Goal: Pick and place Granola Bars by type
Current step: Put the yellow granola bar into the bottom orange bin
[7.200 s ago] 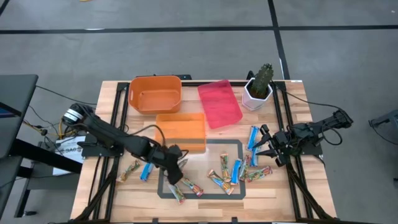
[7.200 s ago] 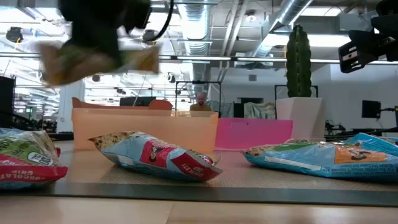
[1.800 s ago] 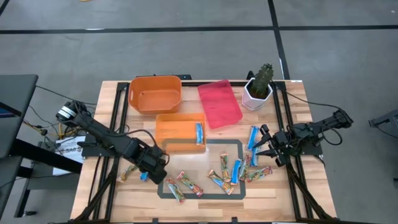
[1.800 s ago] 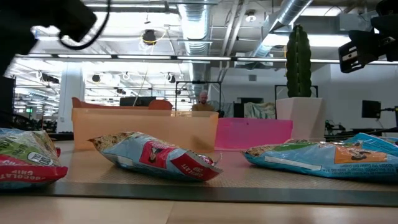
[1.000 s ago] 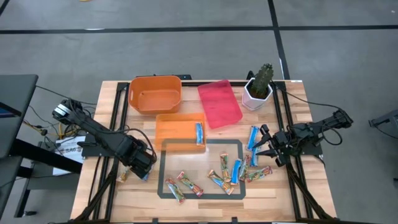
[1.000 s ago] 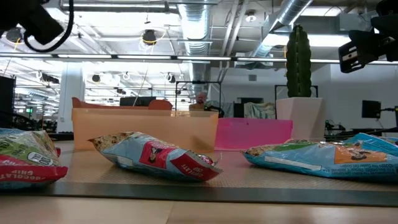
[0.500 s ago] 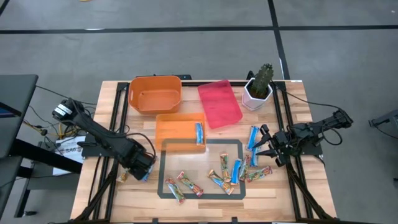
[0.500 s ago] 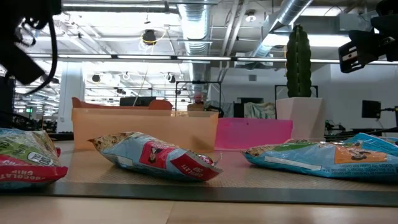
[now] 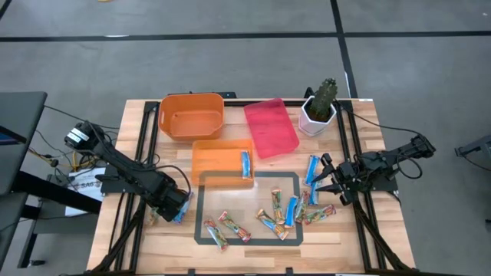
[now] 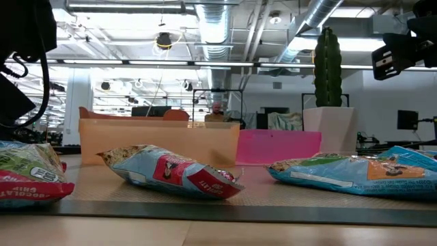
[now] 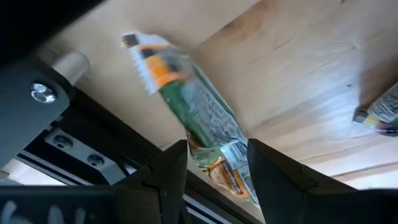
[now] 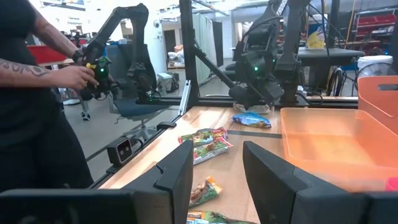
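Observation:
Granola Bars lie scattered on the wooden table: several in the middle, two near my right gripper, one blue bar in the pale orange bin. My left gripper hangs over the table's left near part, pointing steeply down, open. A multicoloured green-and-orange bar lies flat on the wood, its end between the fingers; whether they touch it, I cannot tell. A second bar lies beside it. My right gripper waits open at the right, nothing between its fingers.
A deep orange bin and a pink bin stand at the back, a potted cactus at the back right. Black rails run along both sides. A person stands beyond the table's near side.
My left gripper has sunk toward the table and moved toward the left edge, down over the two bars at the left. A blue bar has moved into the pale orange bin.

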{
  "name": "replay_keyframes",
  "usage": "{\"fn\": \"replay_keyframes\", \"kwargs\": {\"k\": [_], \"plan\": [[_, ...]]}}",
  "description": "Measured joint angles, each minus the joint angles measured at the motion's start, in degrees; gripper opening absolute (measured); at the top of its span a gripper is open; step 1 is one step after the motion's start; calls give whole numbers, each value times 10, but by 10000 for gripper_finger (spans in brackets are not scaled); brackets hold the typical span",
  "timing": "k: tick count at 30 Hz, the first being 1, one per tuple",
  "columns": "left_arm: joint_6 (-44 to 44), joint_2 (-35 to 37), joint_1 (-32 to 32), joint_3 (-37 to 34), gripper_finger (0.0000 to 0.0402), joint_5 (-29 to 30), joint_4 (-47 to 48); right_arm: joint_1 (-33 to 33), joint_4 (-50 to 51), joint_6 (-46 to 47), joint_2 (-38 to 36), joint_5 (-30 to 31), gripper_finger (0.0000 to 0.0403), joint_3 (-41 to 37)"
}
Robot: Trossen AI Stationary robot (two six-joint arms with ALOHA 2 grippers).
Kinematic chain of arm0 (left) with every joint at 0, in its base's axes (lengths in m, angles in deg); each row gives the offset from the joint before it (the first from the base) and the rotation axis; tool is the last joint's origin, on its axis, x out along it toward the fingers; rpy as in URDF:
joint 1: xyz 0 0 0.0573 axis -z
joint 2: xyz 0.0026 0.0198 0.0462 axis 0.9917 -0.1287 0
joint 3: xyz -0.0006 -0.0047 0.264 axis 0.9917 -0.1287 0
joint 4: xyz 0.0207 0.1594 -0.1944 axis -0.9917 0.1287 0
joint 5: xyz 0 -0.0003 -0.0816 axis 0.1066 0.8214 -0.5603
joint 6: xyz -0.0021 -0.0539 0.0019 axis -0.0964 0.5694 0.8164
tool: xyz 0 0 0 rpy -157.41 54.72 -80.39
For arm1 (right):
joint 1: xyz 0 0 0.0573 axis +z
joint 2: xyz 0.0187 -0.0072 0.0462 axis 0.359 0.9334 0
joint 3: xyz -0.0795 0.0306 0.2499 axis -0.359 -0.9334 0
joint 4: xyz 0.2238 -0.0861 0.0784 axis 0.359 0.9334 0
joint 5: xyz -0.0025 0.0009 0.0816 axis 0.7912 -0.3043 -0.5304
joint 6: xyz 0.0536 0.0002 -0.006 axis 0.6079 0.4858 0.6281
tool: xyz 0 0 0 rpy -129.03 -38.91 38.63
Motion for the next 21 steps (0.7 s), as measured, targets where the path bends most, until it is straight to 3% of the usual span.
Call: {"fn": "replay_keyframes", "kwargs": {"k": [7, 13, 21], "plan": [[0, 0, -2, -32, 169, 9, -77, 0, 0, 0, 0, 0, 134, 0], [0, 0, -17, -34, 165, 17, -75, 0, 0, 0, 0, 0, 133, 0], [0, 0, -21, -34, 96, 21, -89, 0, 0, 0, 0, 0, 134, 0]]}}
